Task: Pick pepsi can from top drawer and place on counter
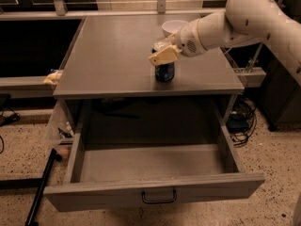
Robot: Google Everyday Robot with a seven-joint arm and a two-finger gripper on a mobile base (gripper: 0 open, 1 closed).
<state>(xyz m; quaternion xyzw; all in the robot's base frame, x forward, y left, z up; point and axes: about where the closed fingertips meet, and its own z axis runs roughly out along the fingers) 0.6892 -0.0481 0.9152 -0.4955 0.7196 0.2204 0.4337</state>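
Note:
The pepsi can, dark blue, stands upright on the counter near its front right part. My gripper comes in from the right on the white arm. Its tan fingers are closed around the can's middle, with its top showing above them. The top drawer is pulled fully open below the counter and looks empty inside. Its black bar handle shows on the front panel.
A white bowl sits on the counter just behind the gripper. Cables lie on the floor at the right. A black pole leans at the drawer's left. A low shelf with a yellowish object runs along the left.

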